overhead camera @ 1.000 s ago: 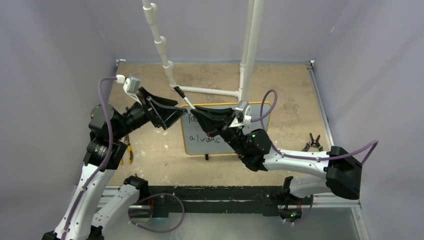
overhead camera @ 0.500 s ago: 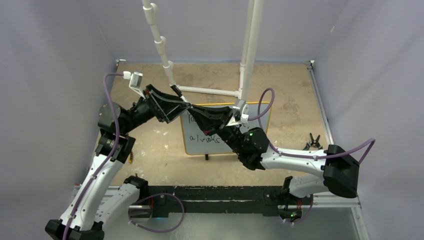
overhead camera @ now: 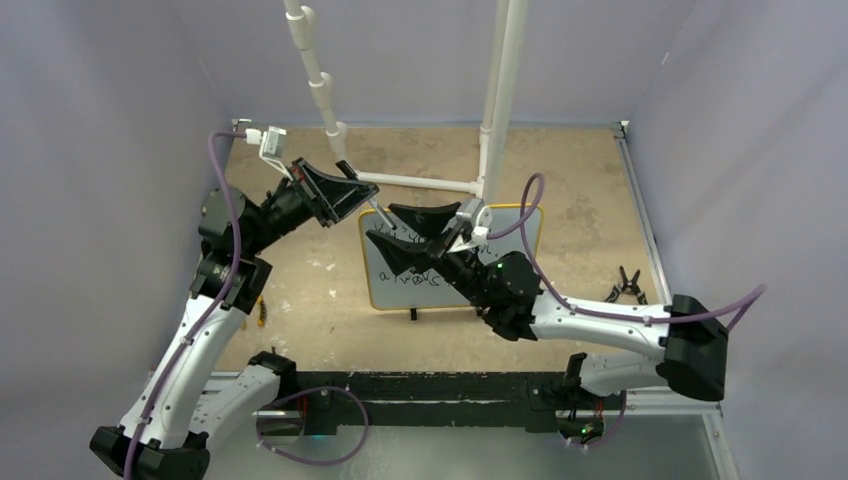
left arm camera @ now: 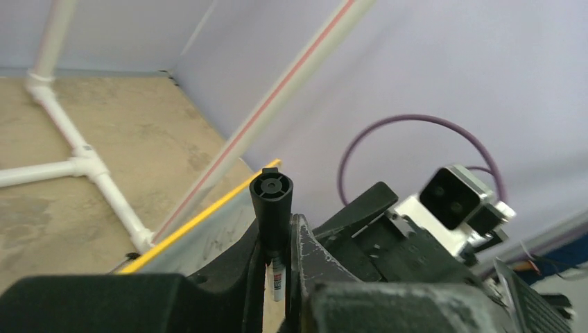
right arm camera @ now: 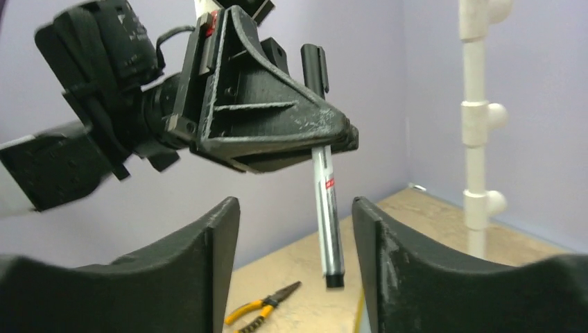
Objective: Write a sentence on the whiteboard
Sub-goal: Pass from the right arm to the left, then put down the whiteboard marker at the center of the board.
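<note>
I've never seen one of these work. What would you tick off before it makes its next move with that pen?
1. Is the marker clamped in the left end effector: ok.
2. Is the right end effector open: ok.
3. Is the whiteboard well below both: ok.
4. Is the sentence finished: cannot tell, it is partly covered.
5. Is the writing tip bare: cannot tell.

White pipe frame, yellow-handled pliers — black clip at right
</note>
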Motion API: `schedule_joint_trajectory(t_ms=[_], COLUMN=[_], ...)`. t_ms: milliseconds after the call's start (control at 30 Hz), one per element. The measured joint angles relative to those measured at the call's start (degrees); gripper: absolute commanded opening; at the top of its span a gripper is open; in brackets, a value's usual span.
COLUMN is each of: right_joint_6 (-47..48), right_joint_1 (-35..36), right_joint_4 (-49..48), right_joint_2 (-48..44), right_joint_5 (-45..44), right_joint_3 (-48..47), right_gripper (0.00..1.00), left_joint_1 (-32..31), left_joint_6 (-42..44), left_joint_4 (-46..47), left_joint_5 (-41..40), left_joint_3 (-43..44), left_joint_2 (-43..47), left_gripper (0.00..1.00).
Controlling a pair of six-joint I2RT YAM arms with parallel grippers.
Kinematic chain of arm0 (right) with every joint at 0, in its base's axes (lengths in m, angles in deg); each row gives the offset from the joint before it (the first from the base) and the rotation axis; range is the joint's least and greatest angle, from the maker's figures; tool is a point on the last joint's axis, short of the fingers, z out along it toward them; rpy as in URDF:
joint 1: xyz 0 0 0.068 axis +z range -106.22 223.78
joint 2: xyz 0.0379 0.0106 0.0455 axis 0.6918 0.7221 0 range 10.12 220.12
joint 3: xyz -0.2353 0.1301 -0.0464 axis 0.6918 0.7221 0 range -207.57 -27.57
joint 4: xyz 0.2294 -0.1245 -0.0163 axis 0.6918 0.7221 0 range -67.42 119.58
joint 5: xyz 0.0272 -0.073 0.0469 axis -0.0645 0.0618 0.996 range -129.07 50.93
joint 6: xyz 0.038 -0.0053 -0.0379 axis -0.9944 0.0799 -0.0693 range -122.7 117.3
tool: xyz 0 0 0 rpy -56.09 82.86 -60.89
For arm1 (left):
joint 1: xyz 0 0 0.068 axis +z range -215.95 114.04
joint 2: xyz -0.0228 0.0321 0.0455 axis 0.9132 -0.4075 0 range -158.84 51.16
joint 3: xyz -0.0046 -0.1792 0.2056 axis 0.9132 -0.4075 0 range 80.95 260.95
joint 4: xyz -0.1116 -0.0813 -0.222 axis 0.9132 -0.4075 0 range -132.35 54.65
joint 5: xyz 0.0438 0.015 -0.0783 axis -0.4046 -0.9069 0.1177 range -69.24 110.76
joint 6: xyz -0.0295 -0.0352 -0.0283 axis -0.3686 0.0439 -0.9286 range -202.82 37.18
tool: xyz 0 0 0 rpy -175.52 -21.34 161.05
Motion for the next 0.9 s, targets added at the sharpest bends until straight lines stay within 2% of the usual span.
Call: schedule_joint_trajectory(t_ms=[33, 67, 267, 367, 500, 667, 900], right_joint_6=[0.4, 0.4, 2.6, 2.8, 2.8, 3.0, 3.1], right_joint_1=[0.0, 0.1, 0.1, 0.1, 0.0, -3.0, -14.5], right_joint_4=[2.0, 3.8, 20.1, 28.2, 40.2, 50.8, 55.0], right_joint_2=[-1.3, -2.8, -13.5, -16.5, -19.6, -23.3, -31.4], right_joint_5=[-0.6, -1.4, -6.3, -10.3, -18.4, -26.1, -29.8], right_joint_3=[0.0, 0.0, -3.1, -5.6, -9.5, -11.9, -11.1], right_gripper=[0.98, 0.99, 0.99, 0.99, 0.99, 0.99, 0.99], left_joint_1=[0.0, 0.0, 0.1, 0.5, 1.3, 3.2, 4.4], left_joint_6=[1.9, 3.9, 18.8, 25.8, 32.8, 38.0, 39.8], left_joint_4=[-2.8, -5.7, -21.7, -27.6, -35.0, -40.5, -44.4], left_joint_5=[-1.2, -2.7, -13.4, -19.9, -27.2, -31.2, -34.6], left_joint_3=[1.9, 4.0, 18.5, 22.2, 21.2, 14.9, 5.1], left_joint_2=[-0.9, -1.8, -9.5, -13.5, -17.2, -22.1, -28.4], left_gripper=[0.00, 0.00, 0.00, 0.00, 0.00, 0.00, 0.00])
